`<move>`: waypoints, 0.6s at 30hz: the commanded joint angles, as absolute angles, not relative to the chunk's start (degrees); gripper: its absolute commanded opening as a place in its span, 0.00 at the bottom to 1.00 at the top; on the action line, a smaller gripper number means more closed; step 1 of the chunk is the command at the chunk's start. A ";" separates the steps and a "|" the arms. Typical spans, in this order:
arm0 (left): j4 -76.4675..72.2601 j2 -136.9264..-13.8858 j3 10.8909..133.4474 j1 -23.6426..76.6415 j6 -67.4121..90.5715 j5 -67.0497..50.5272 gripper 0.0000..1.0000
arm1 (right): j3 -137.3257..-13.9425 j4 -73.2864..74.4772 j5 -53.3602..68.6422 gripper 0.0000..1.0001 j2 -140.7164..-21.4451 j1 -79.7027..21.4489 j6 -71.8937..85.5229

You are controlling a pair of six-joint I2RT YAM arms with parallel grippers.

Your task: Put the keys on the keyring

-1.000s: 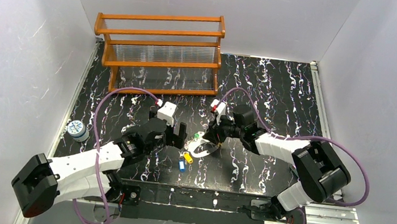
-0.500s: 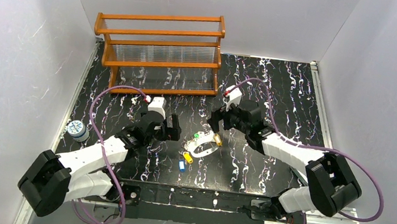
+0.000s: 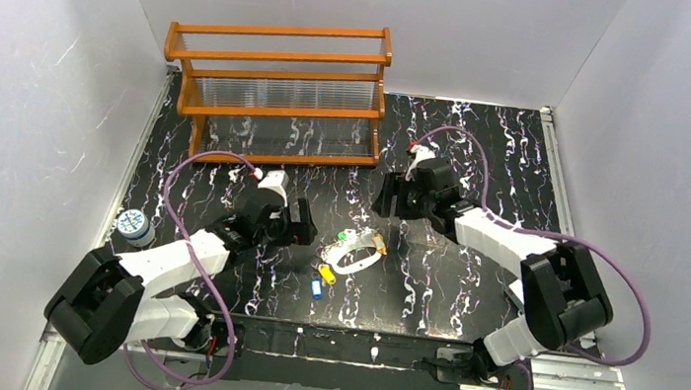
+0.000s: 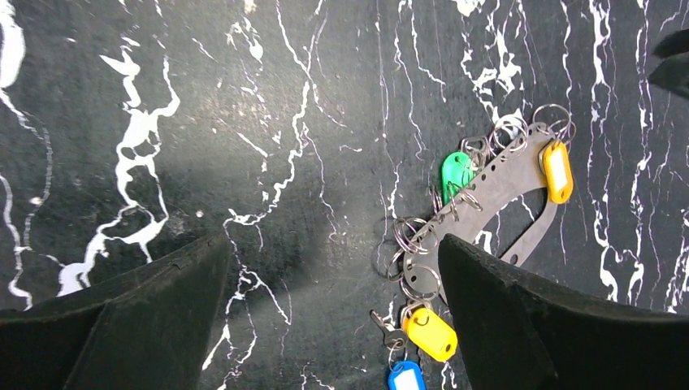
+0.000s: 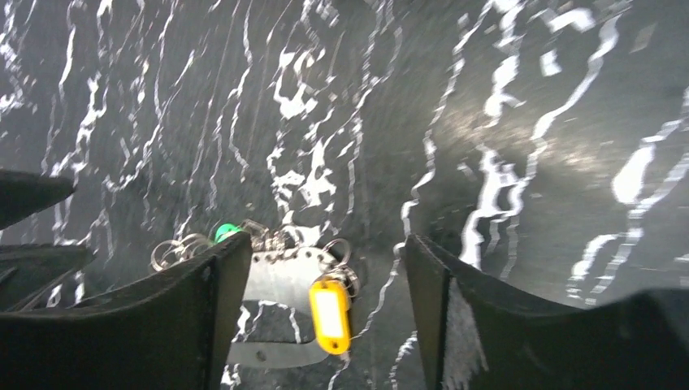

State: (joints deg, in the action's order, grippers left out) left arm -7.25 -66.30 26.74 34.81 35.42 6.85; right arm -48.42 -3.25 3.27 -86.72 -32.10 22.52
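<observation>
The left gripper (image 4: 331, 252) has drawn back, jaws wide and empty; a loose yellow key (image 4: 431, 333) and blue key (image 4: 405, 378) lie just inside its right finger. Beyond them rests the keyring (image 4: 496, 183), with a green key (image 4: 457, 175) on it. The right gripper (image 5: 327, 244) has released and retreated, jaws apart. Two keys probably remain unthreaded; bare mat (image 3: 486, 153) surrounds them, the wooden rack (image 3: 276, 77) well apart

Overhead cam; wrist cams near keyring (image 4: 502, 177)

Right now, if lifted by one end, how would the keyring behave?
The keyring looks like a thin flat strip lying flush, so probably light but awkward to pinch. Its split rings and green key seem loosely attached, so they would likely dangle and swing.
</observation>
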 commanded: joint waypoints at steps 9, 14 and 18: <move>-9.23 -70.63 28.39 34.19 36.15 -2.03 0.89 | -54.35 -1.06 22.51 0.46 -96.41 -32.18 30.26; -9.54 -69.94 27.64 34.19 36.14 -2.07 0.87 | -57.06 1.64 25.08 0.41 -100.63 -32.20 29.63; -9.92 -69.53 27.00 34.19 36.69 -2.10 0.85 | -57.98 2.11 25.72 0.40 -102.29 -32.34 29.62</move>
